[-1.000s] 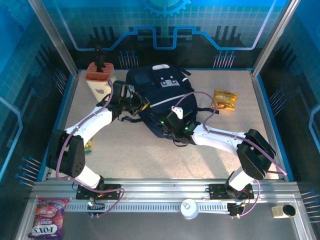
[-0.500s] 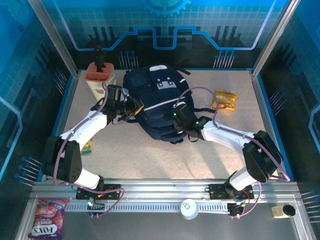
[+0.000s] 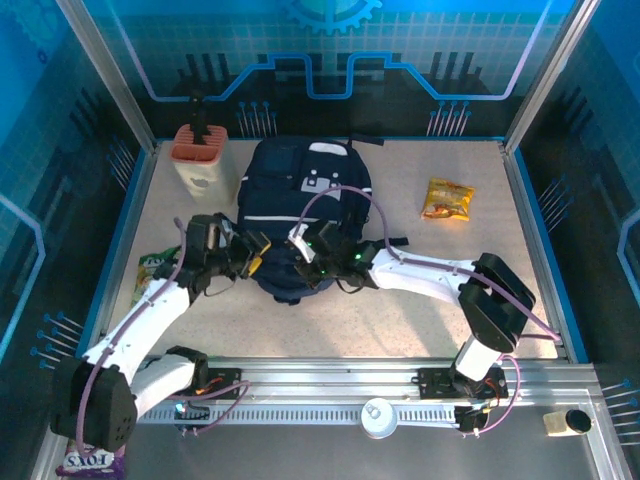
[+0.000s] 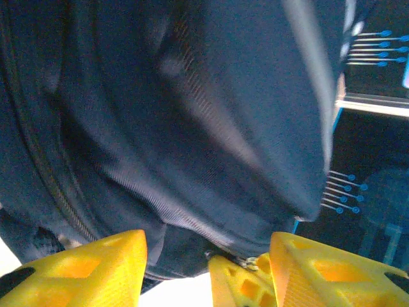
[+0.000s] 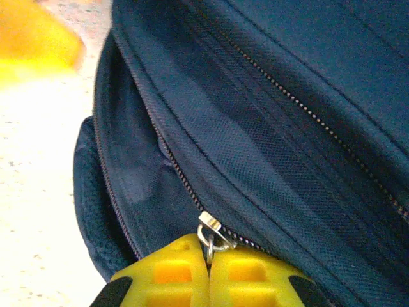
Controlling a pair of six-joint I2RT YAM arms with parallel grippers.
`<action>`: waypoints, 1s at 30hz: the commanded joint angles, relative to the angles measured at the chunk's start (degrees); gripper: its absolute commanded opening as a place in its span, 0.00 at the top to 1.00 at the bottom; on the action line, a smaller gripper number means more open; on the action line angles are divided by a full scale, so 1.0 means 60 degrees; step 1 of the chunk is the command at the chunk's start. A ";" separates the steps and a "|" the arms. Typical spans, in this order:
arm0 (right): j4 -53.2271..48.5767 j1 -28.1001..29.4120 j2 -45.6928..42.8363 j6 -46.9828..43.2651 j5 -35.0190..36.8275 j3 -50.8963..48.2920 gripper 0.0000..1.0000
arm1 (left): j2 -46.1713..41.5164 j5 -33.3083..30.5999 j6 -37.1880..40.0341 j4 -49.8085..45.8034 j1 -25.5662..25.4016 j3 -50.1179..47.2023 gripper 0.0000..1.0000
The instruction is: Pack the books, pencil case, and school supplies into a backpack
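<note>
From above, the backpack [image 3: 305,190] lies flat in the middle of the table [image 3: 420,300], its near end between my two claws. My left claw [image 3: 250,262] is at its left corner and my right claw [image 3: 302,250] is on the near edge.

Left wrist: my left claw [image 4: 208,272] stands partly open, fingers apart, with navy fabric bulging just above them. It grips nothing that I can see.

Right wrist: my right claw [image 5: 208,268] is pinched tight on the metal zip pull [image 5: 209,233], at the bag's curved corner.

I judge the step in hand is opening the zip. To do it well, I should draw the pull along the line of the teeth, not away from them — and clamp my left claw on the fabric beside the track, or the whole bag may slide with me.
</note>
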 commanded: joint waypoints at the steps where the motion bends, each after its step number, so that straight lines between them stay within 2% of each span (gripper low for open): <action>1: 0.0787 0.0329 0.0115 0.0173 -0.0908 0.0434 1.00 | -0.0214 -0.0292 -0.1600 0.0833 -0.0296 -0.0600 0.47; 7: 0.0899 0.0529 0.0345 0.0284 -0.1083 0.0531 1.00 | 0.0400 -0.0734 -0.1783 0.1794 -0.0456 -0.0693 0.48; 10: 0.0772 0.0559 0.0336 0.0276 -0.0923 0.0513 1.00 | 0.0906 -0.0841 -0.1676 0.2070 -0.0456 -0.0412 0.53; 11: 0.0713 0.0572 0.0293 0.0257 -0.0815 0.0461 1.00 | 0.1037 -0.0883 -0.1640 0.2142 -0.0456 -0.0351 0.58; 14: 0.0485 0.0559 0.0024 0.0243 -0.0235 0.0235 1.00 | 0.1313 -0.1072 -0.1317 0.1884 -0.0449 -0.0089 0.84; 16: 0.0111 0.0448 -0.0186 0.0268 0.0316 0.0037 1.00 | 0.1324 -0.1235 -0.1034 0.1526 -0.0444 0.0008 0.98; 21: -0.0569 -0.0523 -0.1380 0.0312 0.1609 -0.1426 1.00 | 0.0976 -0.1347 -0.0209 0.0528 -0.0051 0.0172 1.00; 26: -0.0688 -0.1781 -0.2401 -0.0043 0.1553 -0.2260 1.00 | 0.0981 -0.1138 0.0361 0.0067 0.0117 0.0400 1.00; 30: -0.0508 -0.2878 -0.2114 -0.0517 0.1326 -0.2234 1.00 | 0.1405 -0.0609 0.0892 -0.0061 0.0115 0.0592 1.00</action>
